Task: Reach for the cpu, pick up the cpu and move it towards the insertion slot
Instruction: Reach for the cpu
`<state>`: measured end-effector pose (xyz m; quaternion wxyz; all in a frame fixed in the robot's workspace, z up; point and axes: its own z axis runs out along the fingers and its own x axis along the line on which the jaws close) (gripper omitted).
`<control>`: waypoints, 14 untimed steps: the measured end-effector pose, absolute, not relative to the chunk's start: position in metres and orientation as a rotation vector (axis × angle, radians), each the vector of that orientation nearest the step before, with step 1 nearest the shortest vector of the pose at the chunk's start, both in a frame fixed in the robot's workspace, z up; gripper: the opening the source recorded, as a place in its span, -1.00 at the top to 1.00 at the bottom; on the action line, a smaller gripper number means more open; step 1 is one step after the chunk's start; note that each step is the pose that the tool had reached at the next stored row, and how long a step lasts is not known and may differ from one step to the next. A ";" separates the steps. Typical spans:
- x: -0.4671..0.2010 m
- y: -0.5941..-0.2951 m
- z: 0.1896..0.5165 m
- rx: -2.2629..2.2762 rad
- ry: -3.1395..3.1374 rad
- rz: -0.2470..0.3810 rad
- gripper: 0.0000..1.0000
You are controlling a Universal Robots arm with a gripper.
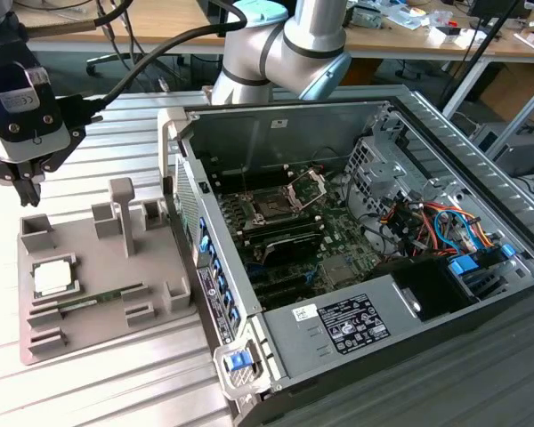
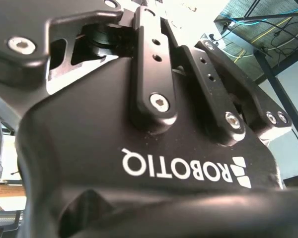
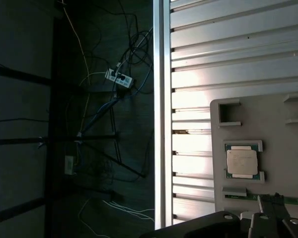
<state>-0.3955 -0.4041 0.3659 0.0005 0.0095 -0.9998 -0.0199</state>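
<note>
1. Gripper (image 1: 22, 189) hangs over the tabletop (image 1: 116, 116) by the grey tray (image 1: 116, 267), clear of the cpu (image 1: 52, 277); it is shut on nothing.
2. Cpu lies flat in a tray pocket (the first wrist view has the cpu (image 3: 242, 162) too).
3. Insertion slot (image 1: 271, 210) sits inside the open computer case (image 1: 276, 133), well apart from the cpu, toward the exterior view's right.

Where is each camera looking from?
Exterior view: off the arm, looking down at the open computer, tray and cpu; the arm and hand show.
First wrist view: on the wrist, facing down at cpu and tray; the hand's edge shows.
Second wrist view: on the wrist, close against the hand's black body.
Exterior and first wrist views share the cpu.
</note>
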 end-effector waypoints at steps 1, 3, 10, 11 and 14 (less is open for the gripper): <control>-0.396 -0.404 0.366 0.030 -3.140 -0.063 0.79; -0.396 -0.404 0.365 0.030 -3.140 -0.063 0.79; -0.396 -0.404 0.364 0.030 -3.140 -0.063 0.79; -0.396 -0.404 0.364 0.030 -3.140 -0.063 0.79; -0.396 -0.404 0.363 0.030 -3.140 -0.063 0.79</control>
